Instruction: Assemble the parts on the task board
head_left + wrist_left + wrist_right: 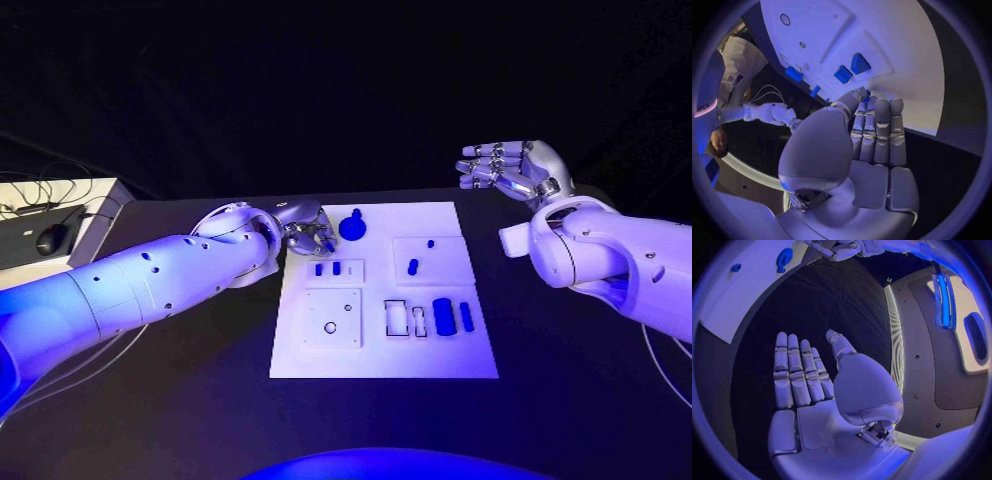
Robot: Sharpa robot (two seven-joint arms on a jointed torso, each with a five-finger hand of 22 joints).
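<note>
The white task board (433,355) lies mid-table. My left hand (303,232) hovers over its far left corner, thumb pressed to straight fingers (879,125), and a small blue part (867,94) shows pinched at their tips. A round blue part (352,226) stands just right of that hand. Two small blue pieces (327,268) lie below the hand, seen closer as blue pieces (851,69). A blue peg (413,267) and two longer blue parts (453,316) sit further right. My right hand (508,168) is raised off the board's far right, fingers (795,370) straight and holding nothing.
A white box (58,215) with cables and a mouse sits at the table's left edge. On the board are a square plate with a hole (332,318) and outlined slots (404,318). Black table surrounds the board (729,300).
</note>
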